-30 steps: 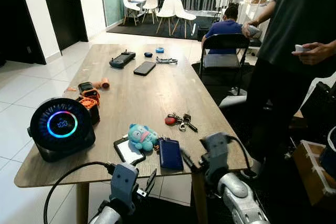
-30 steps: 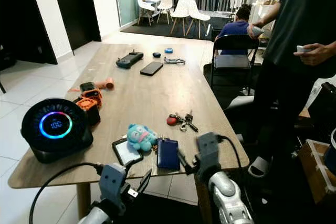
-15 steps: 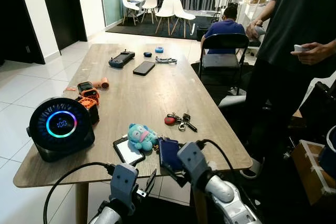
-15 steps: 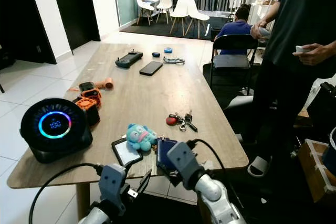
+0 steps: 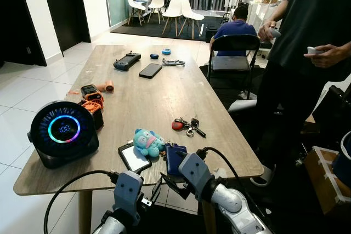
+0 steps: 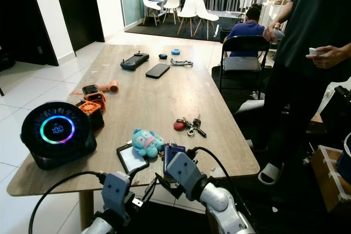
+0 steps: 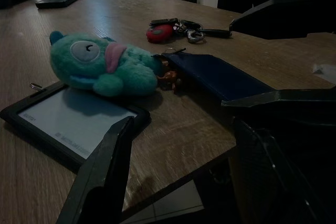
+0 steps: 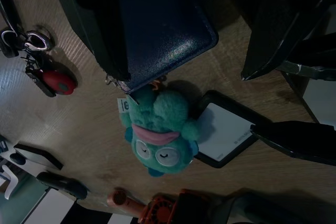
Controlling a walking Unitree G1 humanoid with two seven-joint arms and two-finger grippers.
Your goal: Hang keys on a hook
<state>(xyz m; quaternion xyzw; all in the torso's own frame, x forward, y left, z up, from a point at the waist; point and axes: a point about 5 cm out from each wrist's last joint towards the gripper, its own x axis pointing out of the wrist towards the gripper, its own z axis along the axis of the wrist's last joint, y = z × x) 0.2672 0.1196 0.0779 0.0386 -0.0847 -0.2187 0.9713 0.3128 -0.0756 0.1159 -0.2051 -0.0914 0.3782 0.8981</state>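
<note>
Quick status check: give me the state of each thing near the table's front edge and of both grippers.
keys: flat on the table, ungrasped
blue wallet: lying flat at the edge
teal plush: lying on the card holder's corner
card holder: flat, face up
round speaker: display lit
right gripper: open, over the wallet
left gripper: open, idle

Teal plush toy (image 5: 148, 142), navy wallet (image 8: 160, 30)

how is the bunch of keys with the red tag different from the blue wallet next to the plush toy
The keys are a loose cluster of dark and metal pieces with a round red tag; the blue wallet is one flat rectangular piece. The keys lie apart, further in on the table; the wallet sits at the near edge, touching the teal plush toy. The right gripper is over the wallet, not the keys. Both lie flat on the table.
</note>
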